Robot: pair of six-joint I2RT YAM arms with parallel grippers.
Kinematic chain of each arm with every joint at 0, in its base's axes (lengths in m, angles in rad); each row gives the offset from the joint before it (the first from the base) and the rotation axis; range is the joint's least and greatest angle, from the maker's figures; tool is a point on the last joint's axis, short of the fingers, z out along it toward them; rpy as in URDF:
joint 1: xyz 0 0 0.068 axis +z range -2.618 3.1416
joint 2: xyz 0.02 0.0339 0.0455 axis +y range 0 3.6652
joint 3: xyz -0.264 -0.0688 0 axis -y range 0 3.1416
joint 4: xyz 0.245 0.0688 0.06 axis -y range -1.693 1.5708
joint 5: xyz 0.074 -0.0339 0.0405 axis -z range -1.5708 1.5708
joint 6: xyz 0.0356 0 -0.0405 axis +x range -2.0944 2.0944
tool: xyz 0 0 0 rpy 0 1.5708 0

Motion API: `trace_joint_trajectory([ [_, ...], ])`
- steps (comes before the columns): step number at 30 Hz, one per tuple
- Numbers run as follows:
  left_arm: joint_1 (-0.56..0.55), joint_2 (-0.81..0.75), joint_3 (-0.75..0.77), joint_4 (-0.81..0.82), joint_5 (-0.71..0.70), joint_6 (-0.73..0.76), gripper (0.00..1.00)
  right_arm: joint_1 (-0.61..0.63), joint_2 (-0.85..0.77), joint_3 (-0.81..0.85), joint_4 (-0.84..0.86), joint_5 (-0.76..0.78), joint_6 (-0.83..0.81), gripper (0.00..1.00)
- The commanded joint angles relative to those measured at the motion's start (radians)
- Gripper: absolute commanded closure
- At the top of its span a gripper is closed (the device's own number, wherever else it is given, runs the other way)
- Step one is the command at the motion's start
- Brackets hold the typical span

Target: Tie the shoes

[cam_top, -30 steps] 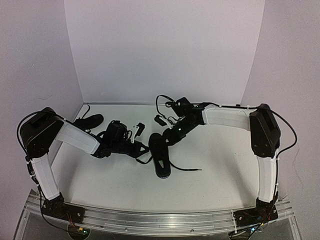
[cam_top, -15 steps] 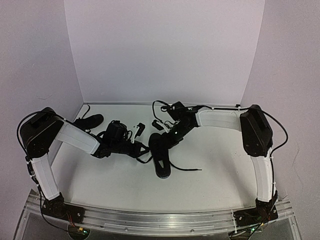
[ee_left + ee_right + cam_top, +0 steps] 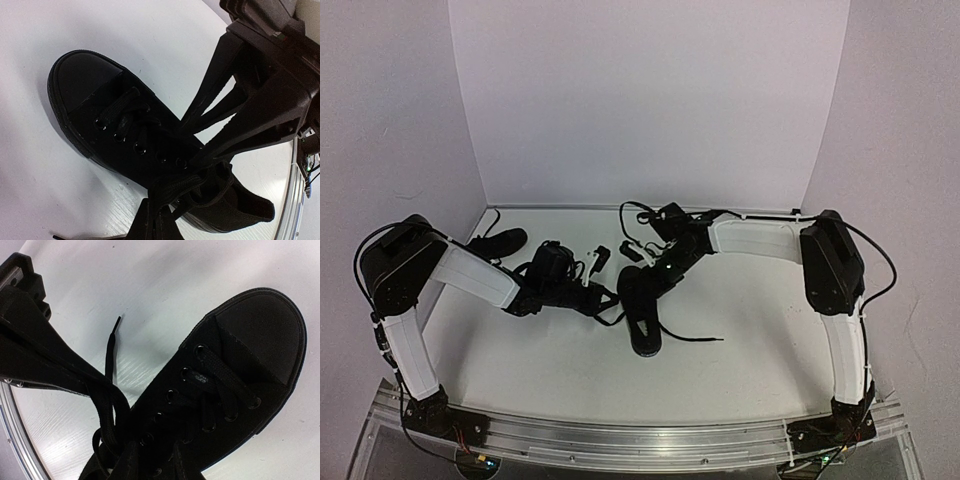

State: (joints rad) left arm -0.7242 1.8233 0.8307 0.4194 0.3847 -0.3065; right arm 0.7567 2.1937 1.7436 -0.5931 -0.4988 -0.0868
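Shoes number 2 here, and both grippers are down at the middle shoe (image 3: 643, 318). The left gripper (image 3: 609, 297) is squeezed tight, its tips in the tangle of laces (image 3: 177, 191) by the shoe's ankle hole. I cannot tell whether a lace is pinched there. The right gripper (image 3: 648, 279) reaches in from the other side, with its tips just over the top eyelets and close to the left tips. Its fingers (image 3: 212, 82) stand clearly apart, with a wide gap down to the tips. This shoe sits upright near the middle of the white table (image 3: 760, 320), with its toe pointing away from the arm bases. 1 loose lace end (image 3: 695, 339) trails out on the table to the right of the heel. The other shoe (image 3: 500, 241) lies well apart in the far left corner, just beyond the left arm (image 3: 475, 275).
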Motion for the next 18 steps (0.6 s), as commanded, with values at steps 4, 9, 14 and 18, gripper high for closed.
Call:
trace_joint_trajectory([
  [4, 0.006, 0.004, -0.003, 0.055, 0.023, 0.023, 1.0, 0.009, -0.038, 0.071, -0.021, -0.024, 0.011, 0.77],
  [9, 0.006, 0.005, -0.006, 0.06, 0.026, 0.026, 1.0, 0.009, -0.031, 0.079, -0.028, -0.023, 0.012, 0.78],
  [14, 0.006, 0.003, -0.007, 0.061, 0.026, 0.026, 1.0, 0.009, -0.007, 0.072, -0.043, -0.01, 0.0, 0.78],
  [18, 0.006, -0.001, -0.009, 0.058, 0.026, 0.029, 1.0, 0.009, -0.003, 0.054, -0.05, 0.004, -0.009, 0.78],
])
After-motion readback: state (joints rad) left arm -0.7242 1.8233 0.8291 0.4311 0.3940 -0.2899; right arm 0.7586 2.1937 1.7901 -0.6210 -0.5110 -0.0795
